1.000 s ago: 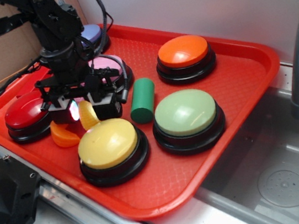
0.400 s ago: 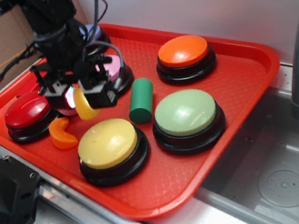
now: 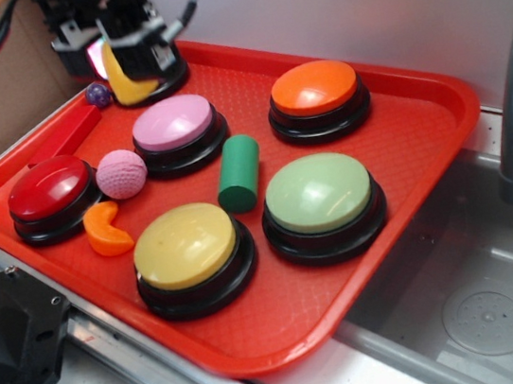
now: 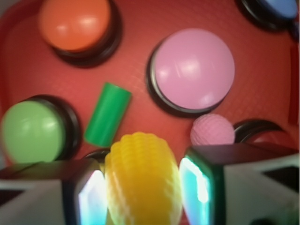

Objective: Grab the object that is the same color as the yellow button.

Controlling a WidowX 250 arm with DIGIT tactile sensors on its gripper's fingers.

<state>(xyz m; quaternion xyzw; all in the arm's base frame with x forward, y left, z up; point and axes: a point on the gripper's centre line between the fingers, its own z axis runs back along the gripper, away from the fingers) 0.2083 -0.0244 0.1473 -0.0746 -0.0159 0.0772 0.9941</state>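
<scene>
The object, a small yellow corn-cob toy [image 3: 127, 84] with bumpy kernels, hangs high above the front left of the red tray [image 3: 420, 131]. My gripper [image 3: 119, 56] is shut on it. In the wrist view the corn cob [image 4: 143, 180] fills the gap between the two lit fingers [image 4: 194, 187], held at both sides. The yellow button [image 3: 185, 247], a pale-yellow dome on a black base, sits at the front of the tray, far below and in front of the gripper.
On the tray stand a pink button [image 3: 173, 124], orange button [image 3: 314, 88], pale-green button [image 3: 319, 193] and red button [image 3: 48, 188]. A green cylinder [image 3: 239, 172], pink dimpled ball [image 3: 121, 174], orange crescent [image 3: 107, 230] and small purple ball [image 3: 98, 95] lie between them. A sink [image 3: 484, 313] is at the right.
My gripper has risen almost straight up, carrying the corn cob up from the tray floor. The pink ball and pink button, formerly covered by the arm, now show.
</scene>
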